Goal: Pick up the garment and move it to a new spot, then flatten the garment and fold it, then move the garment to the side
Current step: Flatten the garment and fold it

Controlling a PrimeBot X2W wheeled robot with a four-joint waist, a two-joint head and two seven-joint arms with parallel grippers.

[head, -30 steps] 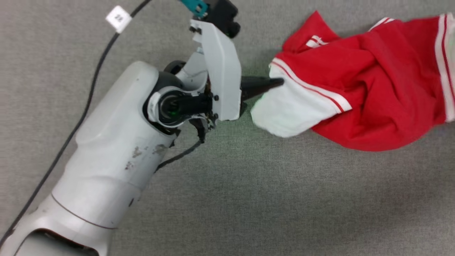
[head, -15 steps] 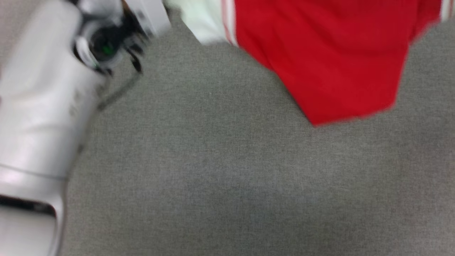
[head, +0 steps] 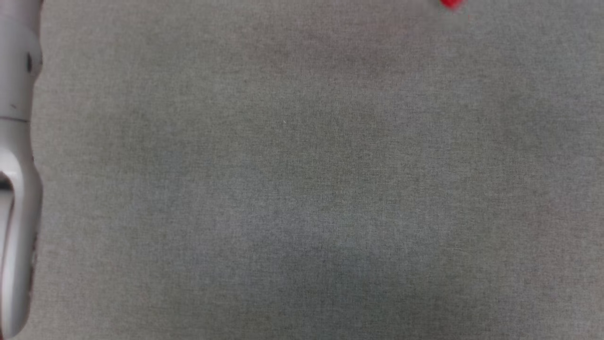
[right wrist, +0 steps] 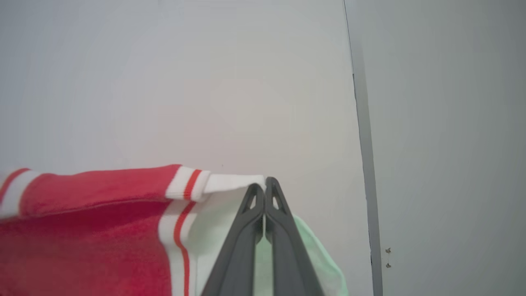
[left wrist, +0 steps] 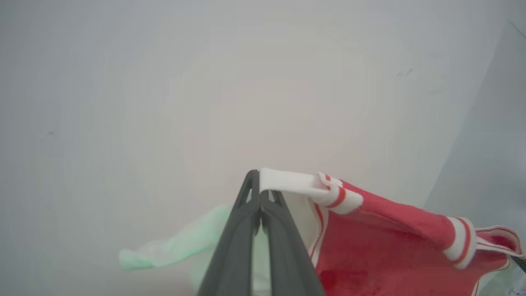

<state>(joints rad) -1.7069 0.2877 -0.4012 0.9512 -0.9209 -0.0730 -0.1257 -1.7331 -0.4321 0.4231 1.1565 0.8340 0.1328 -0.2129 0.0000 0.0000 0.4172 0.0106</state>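
Observation:
The garment (left wrist: 370,246) is red with white sleeves and red-and-white striped trim, and it hangs stretched in the air in front of a pale wall. My left gripper (left wrist: 260,191) is shut on a white edge of it in the left wrist view, with the red cloth trailing to the right. In the right wrist view my right gripper (right wrist: 264,189) is shut on another white edge, and the garment (right wrist: 82,230) spreads to the left. In the head view only a red tip of the garment (head: 450,4) pokes in at the top edge.
Grey carpet (head: 302,189) spreads across the head view, with a pale arm link (head: 16,165) along its left edge. A plain light wall (left wrist: 205,82) stands behind the garment. A vertical grey seam or corner (right wrist: 361,123) runs down the wall at the right.
The head picture has shifted, so the camera moved. The garment lay crumpled on the carpet beside my left gripper; now it has left the view except for a red tip at the top.

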